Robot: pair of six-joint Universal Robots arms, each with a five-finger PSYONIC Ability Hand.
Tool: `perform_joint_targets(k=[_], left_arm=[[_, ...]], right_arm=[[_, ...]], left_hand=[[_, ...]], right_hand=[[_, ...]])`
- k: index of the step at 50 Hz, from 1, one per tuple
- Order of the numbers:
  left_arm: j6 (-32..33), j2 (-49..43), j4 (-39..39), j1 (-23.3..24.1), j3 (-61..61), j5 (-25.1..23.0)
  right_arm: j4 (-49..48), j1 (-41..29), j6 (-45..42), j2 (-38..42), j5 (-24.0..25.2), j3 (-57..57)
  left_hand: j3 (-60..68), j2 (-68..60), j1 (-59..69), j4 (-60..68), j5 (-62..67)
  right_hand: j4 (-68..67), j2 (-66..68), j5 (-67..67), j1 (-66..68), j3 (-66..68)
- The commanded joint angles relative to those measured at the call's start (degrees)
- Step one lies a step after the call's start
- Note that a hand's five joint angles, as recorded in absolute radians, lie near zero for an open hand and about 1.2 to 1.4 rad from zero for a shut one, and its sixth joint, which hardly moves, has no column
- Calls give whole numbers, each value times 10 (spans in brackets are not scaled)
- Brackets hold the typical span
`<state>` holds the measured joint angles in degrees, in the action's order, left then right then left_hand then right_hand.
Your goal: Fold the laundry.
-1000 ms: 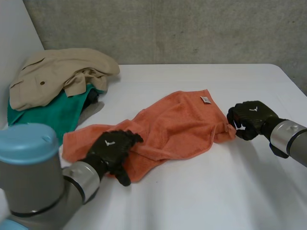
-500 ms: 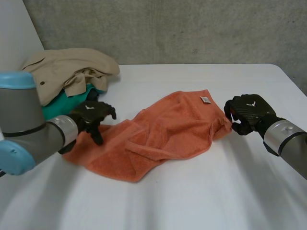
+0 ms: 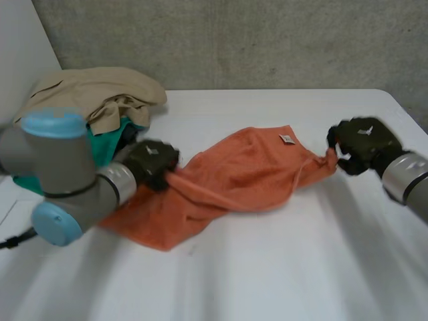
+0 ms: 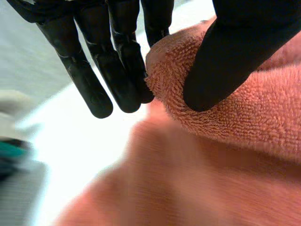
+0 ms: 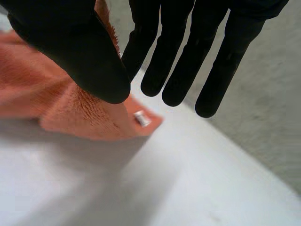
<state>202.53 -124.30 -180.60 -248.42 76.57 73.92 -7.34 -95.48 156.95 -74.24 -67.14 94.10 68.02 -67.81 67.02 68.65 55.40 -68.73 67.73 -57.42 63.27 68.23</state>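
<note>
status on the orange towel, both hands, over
Left hand pinches orange towel at one end. Right hand pinches the opposite corner. Towel rumpled between them, not folded. Clothes pile behind left hand.

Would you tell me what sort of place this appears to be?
Probably a robotics lab or test bench, not a home: a plain white table against a bare concrete wall, with an orange towel and a clothes pile as practice laundry.

A smooth white table [image 3: 267,267] carries a crumpled orange terry-cloth towel [image 3: 227,177] stretched across its middle. At its far left corner lies a teal-green cloth [image 3: 107,137], with a rumpled beige fabric garment [image 3: 93,90] heaped on top.
</note>
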Motion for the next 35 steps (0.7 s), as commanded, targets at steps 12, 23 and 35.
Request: perform_joint_targets(k=[12, 23, 35], left_arm=[[-12, 307, 158, -27, 9, -9], [50, 161, 197, -15, 21, 20], [32, 208, 169, 8, 10, 54]], right_arm=[[276, 28, -164, -165, -80, -191], [284, -49, -219, -53, -102, -157], [157, -78, 17, 18, -87, -111]], left_hand=[[120, -122, 130, 113, 146], [120, -122, 130, 113, 146], [120, -122, 130, 113, 146]], right_hand=[[-113, 123, -126, 167, 118], [85, -75, 72, -30, -80], [554, -544, 541, -499, -549]])
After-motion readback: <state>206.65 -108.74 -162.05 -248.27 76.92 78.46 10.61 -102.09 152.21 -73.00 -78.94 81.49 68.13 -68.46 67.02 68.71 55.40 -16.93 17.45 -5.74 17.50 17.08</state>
